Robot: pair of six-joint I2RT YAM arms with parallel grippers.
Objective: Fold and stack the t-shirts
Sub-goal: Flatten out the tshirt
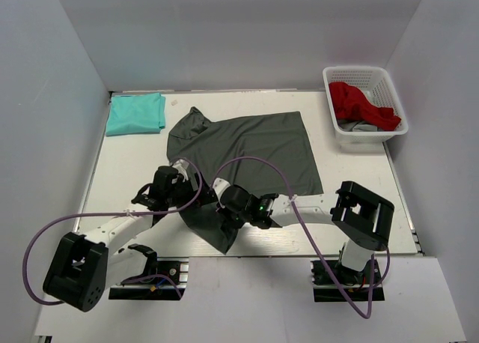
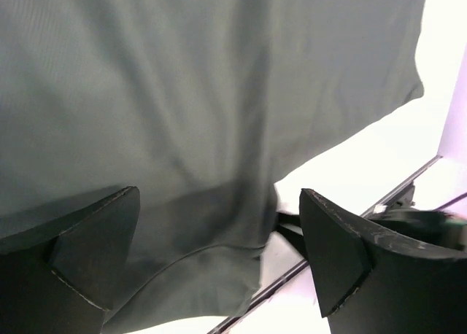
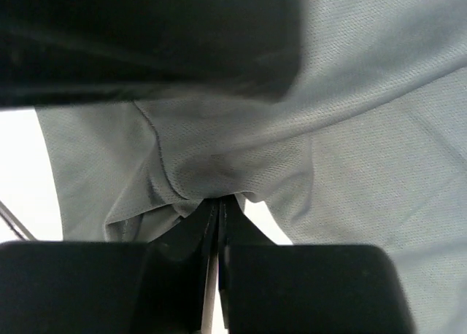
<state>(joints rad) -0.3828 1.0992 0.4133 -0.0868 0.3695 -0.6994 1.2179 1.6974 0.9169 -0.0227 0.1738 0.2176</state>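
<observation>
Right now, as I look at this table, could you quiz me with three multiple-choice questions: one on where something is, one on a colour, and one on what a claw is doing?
1. Where on the table does the folded teal t-shirt lie?
A. near right corner
B. far left corner
C. dead centre

2. What colour is the top garment in the white basket?
A. yellow
B. red
C. blue

3. What is the right gripper doing?
A. hanging open over bare table
B. gripping the basket rim
C. shut on the dark grey t-shirt

Answers:
1 B: the top view shows it at the far left corner.
2 B: red cloth is heaped uppermost in the basket.
3 C: its wrist view shows the fingers closed with grey cloth pinched between them.
</observation>
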